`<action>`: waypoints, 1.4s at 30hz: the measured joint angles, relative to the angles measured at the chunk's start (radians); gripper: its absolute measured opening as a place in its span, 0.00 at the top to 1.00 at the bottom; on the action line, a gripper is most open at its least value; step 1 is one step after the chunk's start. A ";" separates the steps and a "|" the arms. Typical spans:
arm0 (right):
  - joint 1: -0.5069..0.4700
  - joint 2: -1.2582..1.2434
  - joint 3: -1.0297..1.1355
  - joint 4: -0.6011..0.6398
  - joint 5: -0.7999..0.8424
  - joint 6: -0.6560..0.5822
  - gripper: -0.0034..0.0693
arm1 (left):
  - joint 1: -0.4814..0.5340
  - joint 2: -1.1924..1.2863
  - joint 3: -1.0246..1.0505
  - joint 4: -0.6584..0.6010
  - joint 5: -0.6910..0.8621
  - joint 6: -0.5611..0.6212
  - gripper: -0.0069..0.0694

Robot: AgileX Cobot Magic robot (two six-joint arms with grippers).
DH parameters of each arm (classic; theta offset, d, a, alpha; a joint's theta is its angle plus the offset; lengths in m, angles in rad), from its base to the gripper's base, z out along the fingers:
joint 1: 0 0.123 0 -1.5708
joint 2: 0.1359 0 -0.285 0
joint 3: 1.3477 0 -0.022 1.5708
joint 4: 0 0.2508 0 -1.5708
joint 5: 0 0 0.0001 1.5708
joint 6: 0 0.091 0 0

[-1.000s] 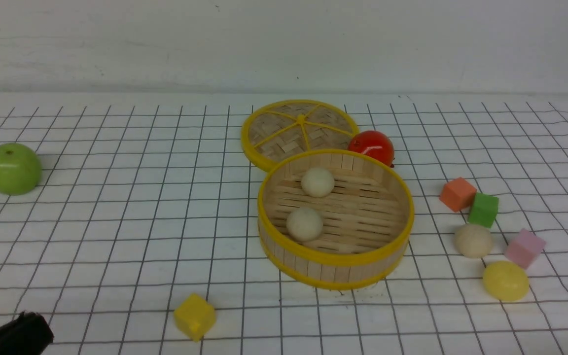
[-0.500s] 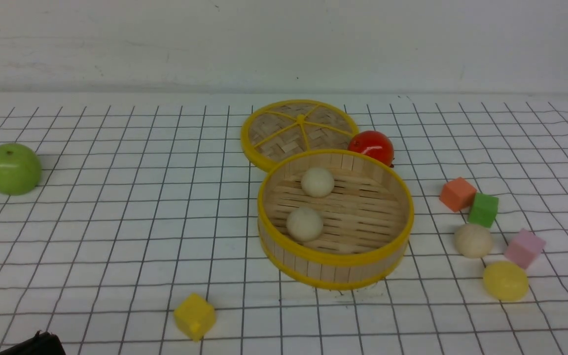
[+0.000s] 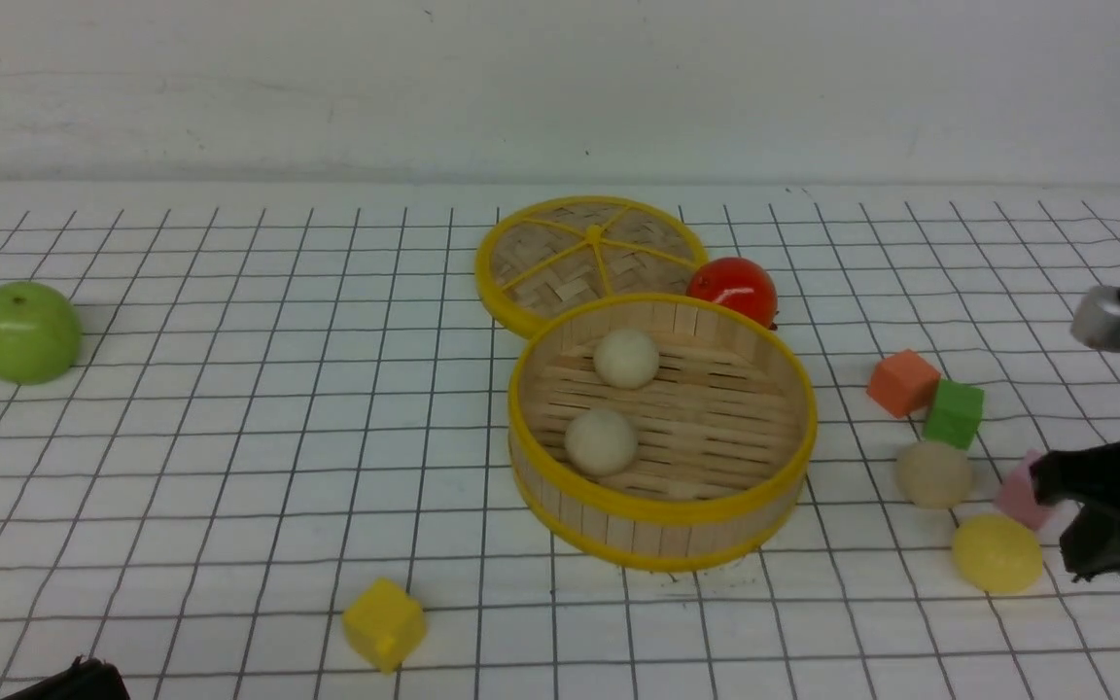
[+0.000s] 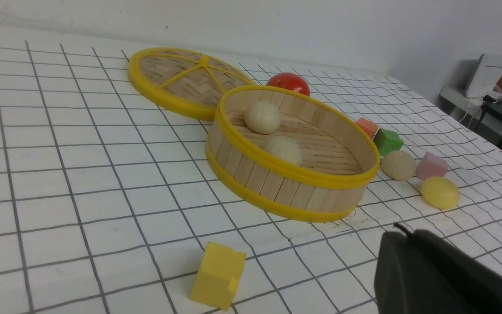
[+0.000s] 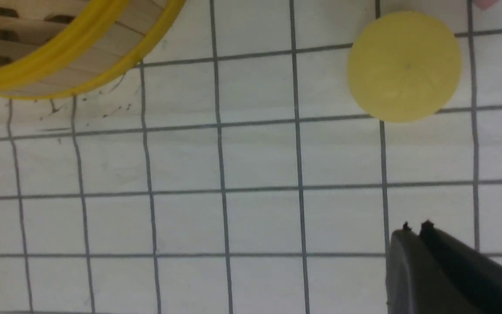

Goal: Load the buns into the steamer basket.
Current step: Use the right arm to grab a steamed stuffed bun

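The yellow bun (image 3: 997, 553) lies out on the gridded mat (image 3: 229, 437), to the right of the steamer basket (image 3: 618, 532) and apart from its wall. A loose cream bun (image 3: 932, 473) sits just behind it, and a pink cube (image 3: 1013, 500) is close on the far right side. Two more cream buns (image 3: 626, 358) (image 3: 601, 440) rest on the basket's slatted floor, so I judge the job half done.

The relation I care about is this one. In the front view the yellow bun is immediately to the left of my right gripper (image 3: 1056, 520), on its basket side. In the right wrist view bare grid separates the bun (image 5: 403, 65) from the gripper (image 5: 416, 227). Nothing is touching.

The jaws stand all but together and clench nothing, so I would need to spread them before coming down over the bun. It is a round dome with no long axis, so I expect any jaw heading to work. I would keep the fingers off the pink cube.

My left gripper (image 4: 397, 230) is closed and empty at the near left corner. The whole basket lies between it and these buns, so the right arm is plainly the nearer one.
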 joint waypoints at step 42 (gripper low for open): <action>0.056 0.158 -0.125 -0.062 -0.170 0.049 0.95 | 0.000 0.000 0.000 0.000 0.001 0.000 0.92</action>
